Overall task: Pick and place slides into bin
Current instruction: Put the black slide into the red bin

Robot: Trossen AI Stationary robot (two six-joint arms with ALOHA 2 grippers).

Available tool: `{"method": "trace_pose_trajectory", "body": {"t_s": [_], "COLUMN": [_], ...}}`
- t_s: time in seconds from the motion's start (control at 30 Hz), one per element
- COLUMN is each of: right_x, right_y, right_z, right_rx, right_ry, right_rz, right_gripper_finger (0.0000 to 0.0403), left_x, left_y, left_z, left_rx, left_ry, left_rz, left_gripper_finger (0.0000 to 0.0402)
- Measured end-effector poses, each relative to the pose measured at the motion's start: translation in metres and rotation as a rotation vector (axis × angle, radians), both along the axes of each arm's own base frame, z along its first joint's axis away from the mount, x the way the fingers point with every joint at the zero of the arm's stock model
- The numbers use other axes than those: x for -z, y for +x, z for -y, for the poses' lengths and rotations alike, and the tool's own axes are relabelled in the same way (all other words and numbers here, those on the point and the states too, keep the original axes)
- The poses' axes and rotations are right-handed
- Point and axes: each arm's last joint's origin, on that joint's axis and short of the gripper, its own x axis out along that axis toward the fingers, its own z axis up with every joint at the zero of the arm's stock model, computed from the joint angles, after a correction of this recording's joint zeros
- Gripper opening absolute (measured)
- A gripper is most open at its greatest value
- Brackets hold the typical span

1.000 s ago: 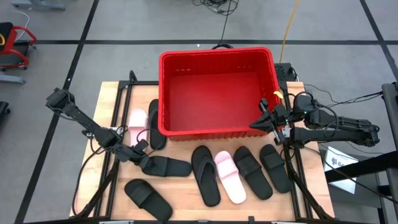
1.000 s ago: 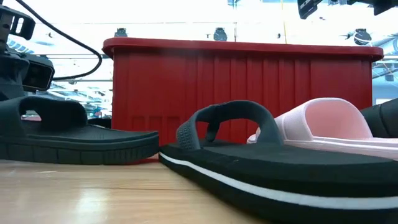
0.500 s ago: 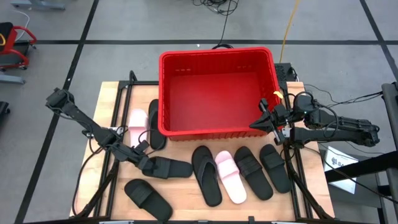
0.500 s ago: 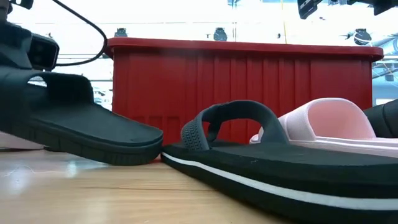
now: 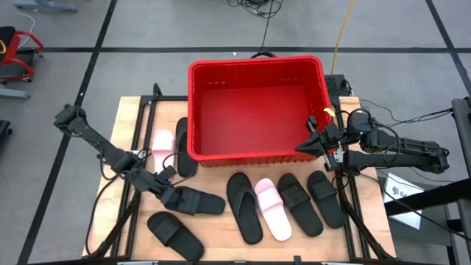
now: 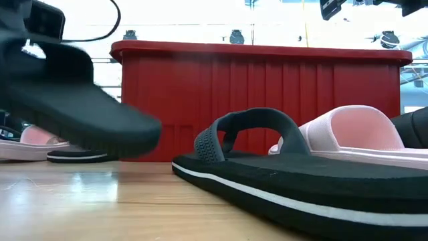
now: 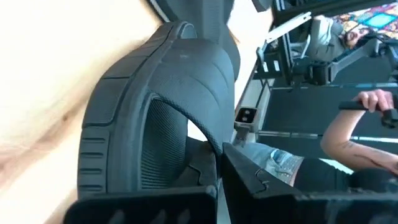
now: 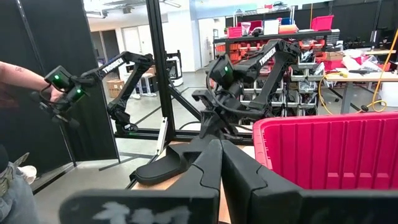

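A: Left gripper (image 5: 171, 193) is clamped shut on the end of a black slide (image 5: 197, 200), front-left of the bin (image 5: 255, 65). Low view shows that slide (image 6: 73, 110) off the tabletop (image 6: 134, 201), heel drooping.

B: So lift is under way, I'd say. Grip looks like it's at one end only?

A: Yes, the rest hangs out past the fingers. I'd raise it until the sagging end sits well above the red rim before swinging toward the bin. Otherwise it could catch the wall.

B: Anything in the path?

A: A pink slide (image 5: 160, 144) and a black one (image 5: 183, 149) lie by the bin's left wall, under the route. Go over them, not across.

B: Where to drop?

A: Bin's empty, so any spot inside. I'd release low, near the left wall.

B: Rest of the pile?

A: Thong slide (image 5: 244, 208), pink slide (image 5: 272, 209), two more black ones right of them, one more at the front left, all untouched.

B: Right arm?

A: Right gripper (image 5: 303, 146) parked with fingers together, holding nothing, at the bin's front right corner. Leave it.
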Motion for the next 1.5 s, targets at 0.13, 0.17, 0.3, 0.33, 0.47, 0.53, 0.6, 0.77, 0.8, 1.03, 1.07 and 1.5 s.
{"method": "trace_pose_trajectory", "body": {"t_s": [0.13, 0.17, 0.3, 0.33, 0.47, 0.53, 0.6, 0.77, 0.8, 1.03, 1.07, 1.5], "right_x": [0.000, 0.000, 0.000, 0.000, 0.000, 0.000, 0.000, 0.000, 0.000, 0.000, 0.000, 0.000], "right_y": [0.000, 0.000, 0.000, 0.000, 0.000, 0.000, 0.000, 0.000, 0.000, 0.000, 0.000, 0.000], "right_z": [0.000, 0.000, 0.000, 0.000, 0.000, 0.000, 0.000, 0.000, 0.000, 0.000, 0.000, 0.000], "right_rx": [0.000, 0.000, 0.000, 0.000, 0.000, 0.001, 0.001, 0.002, 0.002, 0.002, 0.002, 0.002], "right_ry": [0.000, 0.000, 0.000, 0.000, 0.000, -0.013, -0.030, -0.042, -0.042, -0.043, -0.043, -0.043], "right_rz": [0.000, 0.000, 0.000, 0.000, 0.000, 0.004, 0.008, 0.012, 0.012, 0.012, 0.012, 0.012], "right_gripper_finger": [0.0000, 0.0000, 0.0000, 0.0000, 0.0000, 0.0000, 0.0000, 0.0000, 0.0000, 0.0000, 0.0000, 0.0000], "left_x": [-0.024, -0.030, -0.058, -0.066, -0.097, -0.111, -0.124, -0.154, -0.160, -0.190, -0.193, -0.220], "left_y": [0.002, 0.003, 0.003, 0.002, 0.001, 0.000, -0.001, -0.004, -0.005, -0.004, -0.001, 0.044], "left_z": [0.002, 0.002, 0.002, 0.002, 0.000, -0.003, -0.008, -0.020, -0.022, -0.041, -0.042, -0.073], "left_rx": [0.018, 0.021, 0.037, 0.044, 0.059, 0.055, 0.037, 0.014, 0.011, -0.065, -0.071, -0.049], "left_ry": [0.011, 0.014, 0.031, 0.035, 0.057, 0.074, 0.101, 0.163, 0.174, 0.387, 0.418, 0.724], "left_rz": [0.027, 0.033, 0.060, 0.077, 0.148, 0.169, 0.191, 0.252, 0.274, 0.390, 0.396, 0.324], "left_gripper_finger": [0.0000, 0.0000, 0.0000, 0.0000, 0.0000, 0.0000, 0.0000, 0.0000, 0.0000, 0.0000, 0.0000, 0.0000]}}
